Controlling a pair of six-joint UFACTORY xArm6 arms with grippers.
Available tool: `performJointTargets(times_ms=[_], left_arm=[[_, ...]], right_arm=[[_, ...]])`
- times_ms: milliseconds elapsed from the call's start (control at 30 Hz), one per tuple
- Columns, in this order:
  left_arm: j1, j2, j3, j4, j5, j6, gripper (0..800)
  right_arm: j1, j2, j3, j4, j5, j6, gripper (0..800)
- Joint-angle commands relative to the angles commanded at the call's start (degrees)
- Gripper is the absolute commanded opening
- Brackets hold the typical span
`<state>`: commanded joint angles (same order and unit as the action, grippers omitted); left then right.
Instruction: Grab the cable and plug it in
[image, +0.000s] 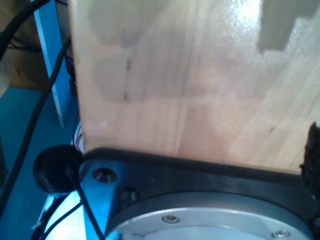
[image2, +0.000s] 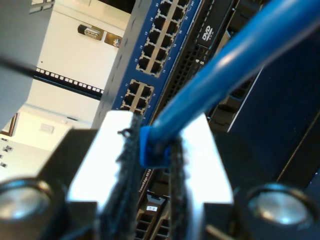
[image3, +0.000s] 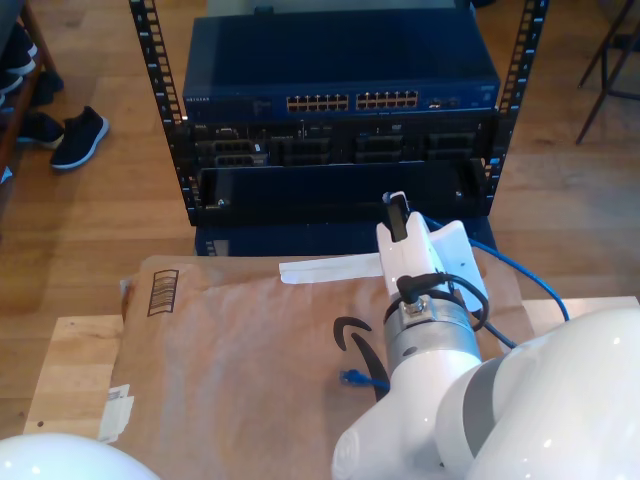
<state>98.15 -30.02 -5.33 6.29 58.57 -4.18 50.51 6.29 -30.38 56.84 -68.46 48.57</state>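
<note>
Clamped on the cable (image2: 235, 65), my second pincer (image2: 156, 150) grips it just behind its blue plug (image2: 149, 147), pads close together. Ahead of that pincer stands a blue network switch (image2: 150, 55) with rows of ports in a rack (image3: 150, 100). Behind it, brown paper (image3: 240, 360) covers the counter (image3: 70, 370), where the cable's other plug (image3: 352, 377) lies. My first pincer is wide open; below it is wooden floor (image: 200, 85)

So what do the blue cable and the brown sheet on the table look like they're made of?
The cable looks like smooth, slightly glossy plastic sheathing, going by its even blue sheen. The brown sheet looks like matte cardboard or kraft paper: creased, printed, with a white strip near one edge.
</note>
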Motion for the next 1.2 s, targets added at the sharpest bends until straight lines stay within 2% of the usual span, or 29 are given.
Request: performJointTargets(times_ms=[133,300,467,567,767,1200], left_arm=[[0.00,0.00,0.00,0.09,0.00,0.00,799],[0.00,0.00,0.00,0.09,0.00,0.00,799],[0.00,0.00,0.00,0.09,0.00,0.00,799],[0.00,0.00,0.00,0.09,0.00,0.00,799],[0.00,0.00,0.00,0.09,0.00,0.00,799],[0.00,0.00,0.00,0.09,0.00,0.00,799]], right_arm=[[-3.60,-1.93,-0.44,-6.68,1.67,0.88,0],[-8.44,-1.76,-2.55,-10.55,4.04,4.92,10],[-10.02,-1.41,-2.99,-10.55,7.74,8.88,13],[-11.43,1.67,-5.71,-10.20,7.82,13.98,0],[-13.10,5.27,-7.56,-10.11,8.26,24.44,0],[-14.77,16.44,-19.69,-9.93,7.74,29.71,0]])
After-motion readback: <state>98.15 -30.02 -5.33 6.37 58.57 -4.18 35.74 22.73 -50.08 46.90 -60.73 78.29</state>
